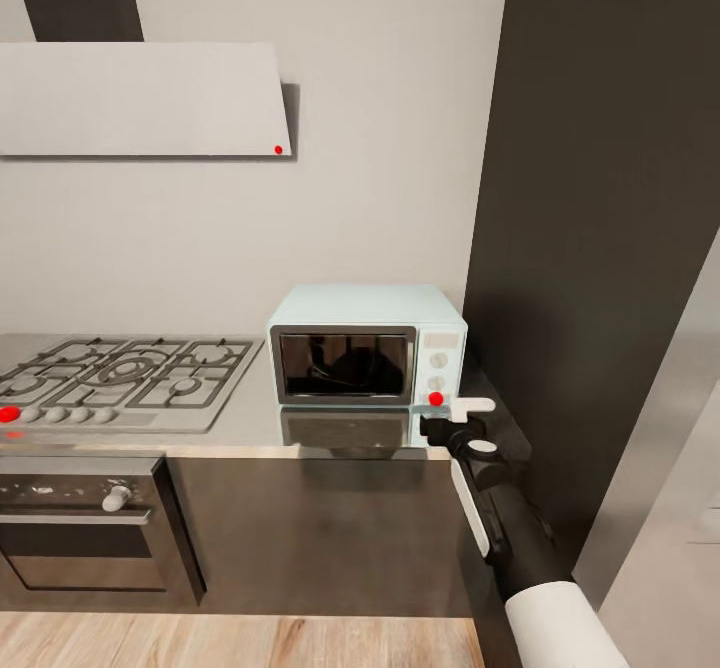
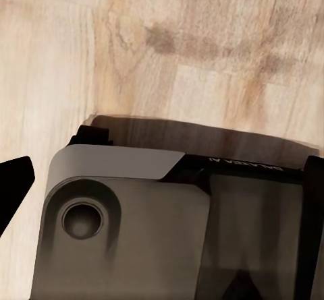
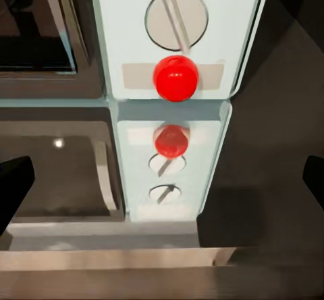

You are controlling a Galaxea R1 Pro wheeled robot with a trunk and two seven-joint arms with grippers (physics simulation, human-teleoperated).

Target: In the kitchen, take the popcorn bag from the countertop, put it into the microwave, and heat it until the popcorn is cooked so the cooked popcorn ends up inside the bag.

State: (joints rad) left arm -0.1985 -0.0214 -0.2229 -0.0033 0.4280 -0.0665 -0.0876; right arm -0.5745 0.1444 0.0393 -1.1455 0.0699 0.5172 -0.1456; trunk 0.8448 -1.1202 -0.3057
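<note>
Right gripper jaws spread wide and empty, just before the microwave red button, door shut, left jaws state unclear

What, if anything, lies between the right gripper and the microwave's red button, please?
Nothing: the right wrist view shows only open air and countertop edge between the open right gripper and the red button on the microwave.

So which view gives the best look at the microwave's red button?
The right wrist view: the red button sits large and centred under a white knob, mirrored in the countertop. The head view shows it as a small dot on the microwave.
</note>
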